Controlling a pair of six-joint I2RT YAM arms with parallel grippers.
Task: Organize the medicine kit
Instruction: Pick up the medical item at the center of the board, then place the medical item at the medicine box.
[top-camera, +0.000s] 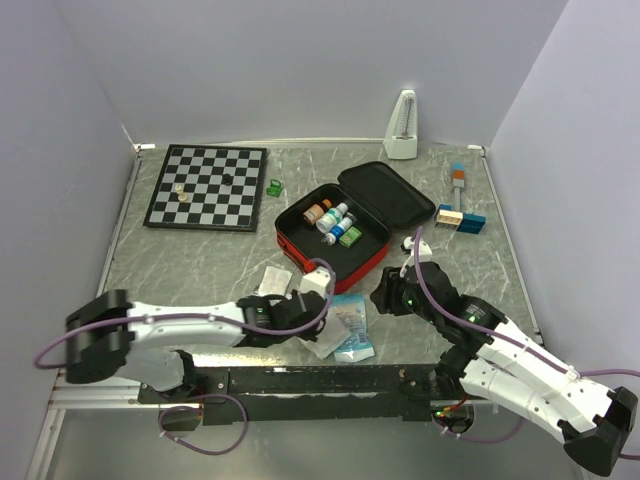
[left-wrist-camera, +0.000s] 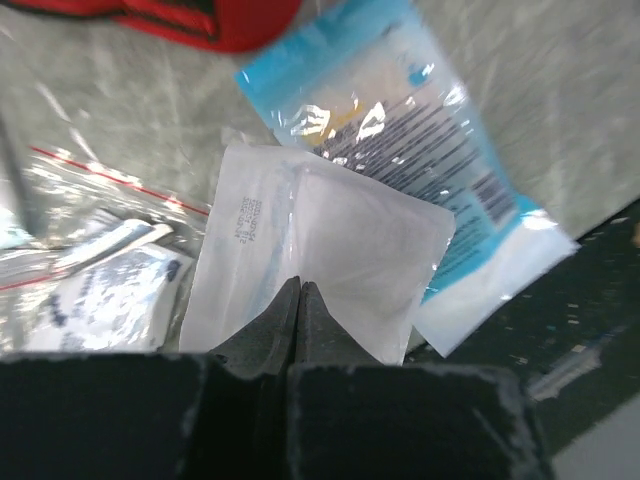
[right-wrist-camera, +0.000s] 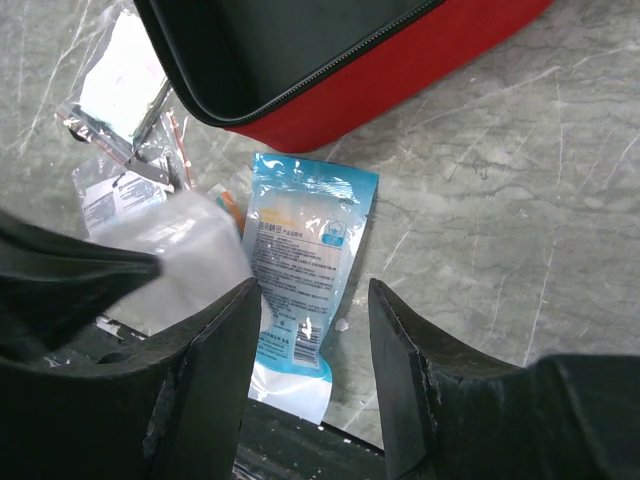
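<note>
The left gripper (left-wrist-camera: 300, 292) is clenched, its two dark fingers pressed flat together on the near edge of a white sachet (left-wrist-camera: 330, 240). A crease runs up the sachet from the fingertips, so it looks pinched rather than merely touched. Under the sachet's far corner lies a blue-and-white packet (left-wrist-camera: 400, 130), and a clear zip bag (left-wrist-camera: 90, 270) with a red seal line sits at the left of the wrist view.

The medicine kit (top-camera: 290, 247) lies beyond the left gripper: toward the top of the frame and a little right in the overhead view, and in the upper left corner of the left wrist view. It is open, with its long axis running diagonally from lower left to upper right. The tray half holding small bottles (top-camera: 335, 220) is at the lower left, on the side facing this gripper.

The right gripper (right-wrist-camera: 312, 300) hangs released and empty, jaws half spread above the blue packet. It stands nearer to the kit's red wall than the left one does. My judgement is that the left arm needs a short carry up the frame, over the front wall, into the tray.

All of this rests on a grey marbled table (top-camera: 200, 260) enclosed by plain white walls (top-camera: 300, 60). A chessboard (top-camera: 207, 187) lies at the upper left and a metronome (top-camera: 403, 128) at the back.
</note>
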